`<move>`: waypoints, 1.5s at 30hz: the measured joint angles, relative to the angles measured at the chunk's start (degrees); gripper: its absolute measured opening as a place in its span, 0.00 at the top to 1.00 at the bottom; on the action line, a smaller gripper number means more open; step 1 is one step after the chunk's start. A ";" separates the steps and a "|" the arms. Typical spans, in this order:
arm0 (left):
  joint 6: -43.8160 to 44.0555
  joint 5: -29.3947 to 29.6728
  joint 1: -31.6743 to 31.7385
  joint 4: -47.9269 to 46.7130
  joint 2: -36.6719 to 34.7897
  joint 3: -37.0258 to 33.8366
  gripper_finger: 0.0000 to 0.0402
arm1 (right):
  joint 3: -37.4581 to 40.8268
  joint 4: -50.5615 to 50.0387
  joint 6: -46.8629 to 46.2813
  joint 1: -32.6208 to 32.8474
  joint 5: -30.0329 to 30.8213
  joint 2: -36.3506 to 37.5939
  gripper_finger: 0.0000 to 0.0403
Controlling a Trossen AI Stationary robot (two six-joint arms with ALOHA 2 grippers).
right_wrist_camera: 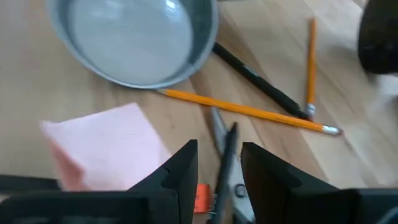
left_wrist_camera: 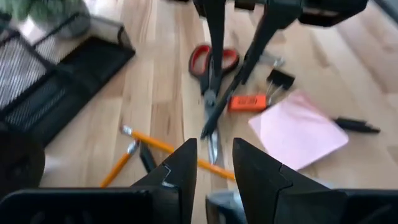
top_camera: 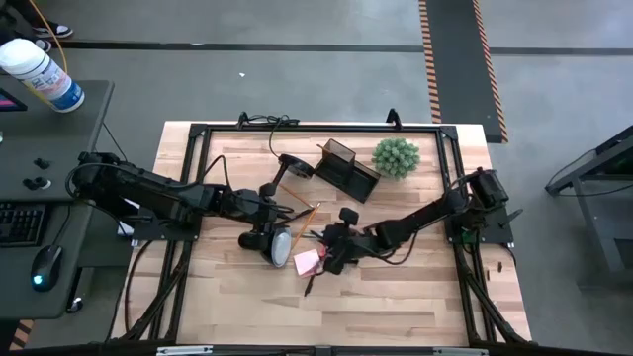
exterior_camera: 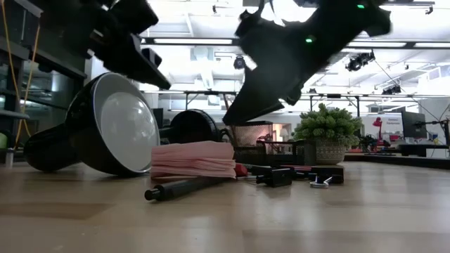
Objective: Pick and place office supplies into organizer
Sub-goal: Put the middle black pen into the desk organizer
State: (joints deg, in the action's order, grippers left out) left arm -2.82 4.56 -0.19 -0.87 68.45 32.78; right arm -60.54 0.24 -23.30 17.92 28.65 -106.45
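1. The scissors (left_wrist_camera: 212, 74) lie flat on the tabletop (top_camera: 396, 297) mid-table, among two pencils (right_wrist_camera: 249, 111), a black pen (right_wrist_camera: 255, 78), a pink sticky pad (right_wrist_camera: 106, 146) and binder clips (left_wrist_camera: 280, 79). The organizer (top_camera: 346, 166) sits well apart toward the far edge, beside the green plant (top_camera: 397, 156).
2. The right hand (right_wrist_camera: 217, 165) hovers just over the scissors, fingers set narrowly apart with the blades showing between them; it holds nothing that I can see.
3. The left hand (left_wrist_camera: 214, 165) waits nearby over the pencils, fingers slightly parted and empty.
4. Risk: the blades are thin and flat on the wood, so closing fingers may slide over them or nudge them into the pencil touching their tips.
5. Risk: the toppled lamp (top_camera: 277, 242) lies just beside, and the two arms are near each other; a careless lift could bump either.
6. The scissors' long axis runs from the handles, nearest the right arm, with the blade tips pointing toward the lamp and left arm.
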 joint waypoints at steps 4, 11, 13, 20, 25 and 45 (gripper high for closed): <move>1.57 0.27 0.02 -0.45 0.00 -1.47 0.77 | -4.96 -6.16 -2.02 -0.92 -1.42 -1.97 0.72; 2.04 1.20 0.07 -0.45 -0.04 -3.13 0.77 | -7.27 -9.24 -4.48 -1.38 -2.74 -4.51 0.72; 2.04 1.15 0.07 -0.65 0.00 -3.22 0.77 | -7.27 -9.69 -6.04 -1.48 -2.69 -4.58 0.72; 1.66 1.25 0.06 0.04 0.02 -3.29 0.77 | -7.25 -10.62 -6.98 -1.59 -2.21 -4.60 0.72; -0.54 1.25 0.13 2.92 0.07 -3.31 0.77 | -7.25 -11.16 -8.27 -1.59 -2.13 -4.60 0.72; -5.21 5.56 0.17 8.40 -0.72 -3.22 0.77 | -7.18 -10.68 -9.54 -3.34 -5.63 -8.99 0.73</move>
State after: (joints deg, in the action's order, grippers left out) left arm -8.03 10.11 -0.01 7.53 67.72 29.56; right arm -67.72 -10.44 -32.84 14.59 23.01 -115.44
